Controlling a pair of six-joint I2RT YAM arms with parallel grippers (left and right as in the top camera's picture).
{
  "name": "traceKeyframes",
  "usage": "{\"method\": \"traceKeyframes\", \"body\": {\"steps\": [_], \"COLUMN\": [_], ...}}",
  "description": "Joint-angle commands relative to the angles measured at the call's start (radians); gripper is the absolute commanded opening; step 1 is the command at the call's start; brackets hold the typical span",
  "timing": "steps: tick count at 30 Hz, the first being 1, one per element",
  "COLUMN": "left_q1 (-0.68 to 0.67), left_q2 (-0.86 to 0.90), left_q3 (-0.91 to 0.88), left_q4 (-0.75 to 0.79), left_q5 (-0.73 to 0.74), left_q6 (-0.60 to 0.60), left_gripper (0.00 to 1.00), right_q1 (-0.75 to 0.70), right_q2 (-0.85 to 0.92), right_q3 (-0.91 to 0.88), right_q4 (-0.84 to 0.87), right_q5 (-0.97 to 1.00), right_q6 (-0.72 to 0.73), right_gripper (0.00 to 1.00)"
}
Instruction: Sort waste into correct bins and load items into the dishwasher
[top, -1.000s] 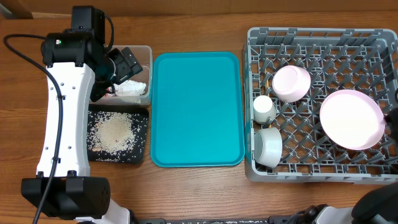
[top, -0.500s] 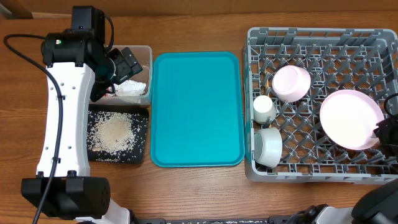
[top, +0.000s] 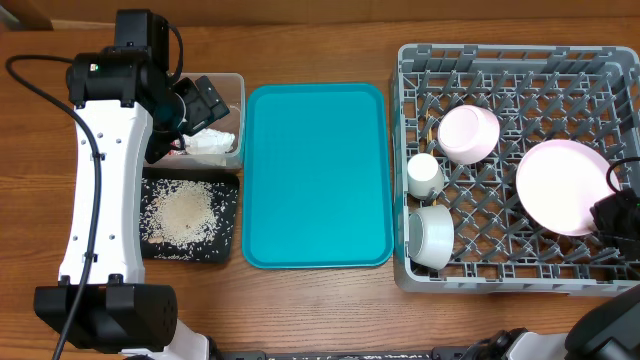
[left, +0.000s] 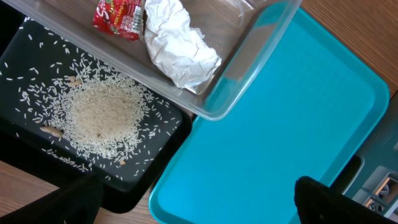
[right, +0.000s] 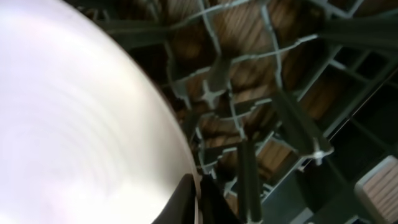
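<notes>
Plate (top: 562, 187) rim now clamped by R jaws.

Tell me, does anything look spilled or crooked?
Only the pink-white plate: it lies slanted over the dish rack's pegs, its rim pinched by the right end effector. The rice is contained in the black tray.

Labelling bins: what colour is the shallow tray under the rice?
The shallow rectangular tray is black; clearest from the left wrist.
</notes>
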Motion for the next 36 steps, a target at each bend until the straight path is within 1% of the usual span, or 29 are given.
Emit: {"method": "traceKeyframes", "body": {"steps": [1,4,7,10,13,15,18,20,23,26,28,32,36], "left_q1": [-0.007,-0.007,-0.006,-0.006,-0.006,-0.007,-0.007,-0.007,-0.006,-0.006,-0.006,-0.009,-0.013], "left_q2": [-0.007,-0.007,-0.007,-0.007,-0.007,-0.007,-0.007,-0.007,-0.007,-0.007,-0.007,-0.007,-0.007], "left_q3": [0.014,0.014,0.014,0.014,0.014,0.014,0.014,0.014,0.014,0.014,0.014,0.014,0.014], "left_q4": [0.000,0.000,0.001,0.000,0.000,0.000,0.000,0.001,0.001,0.001,0.000,0.001,0.001], "left_q5": [0.001,0.000,0.000,0.000,0.000,0.000,0.000,0.000,0.000,0.000,0.000,0.000,0.000], "left_q6": [-0.002,-0.002,-0.002,-0.002,-0.002,-0.002,-0.002,-0.002,-0.002,-0.002,-0.002,-0.002,-0.002], "left_gripper": [1.00,1.00,1.00,1.00,1.00,1.00,1.00,1.00,1.00,1.00,1.00,1.00,1.00], "right_q1": [-0.004,0.006,0.061,0.169,0.327,0.446,0.608,0.703,0.794,0.855,0.876,0.882,0.880], "right_q2": [-0.012,-0.012,-0.018,-0.030,-0.038,-0.037,-0.014,0.003,0.012,0.012,0.012,0.012,0.013], "right_q3": [0.071,0.194,0.346,0.481,0.549,0.553,0.552,0.552,0.552,0.552,0.552,0.538,0.475], "right_q4": [-0.033,-0.116,-0.212,-0.283,-0.305,-0.306,-0.309,-0.317,-0.325,-0.315,-0.324,-0.400,-0.457], "right_q5": [-0.010,-0.008,0.044,0.170,0.359,0.496,0.617,0.750,0.983,1.156,1.187,1.110,1.110], "right_q6": [0.004,-0.004,-0.011,-0.010,-0.010,-0.019,-0.151,-0.211,-0.212,-0.213,-0.214,-0.197,-0.064], "right_gripper": [0.04,0.04,0.04,0.04,0.04,0.04,0.04,0.04,0.04,0.04,0.04,0.04,0.04]}}
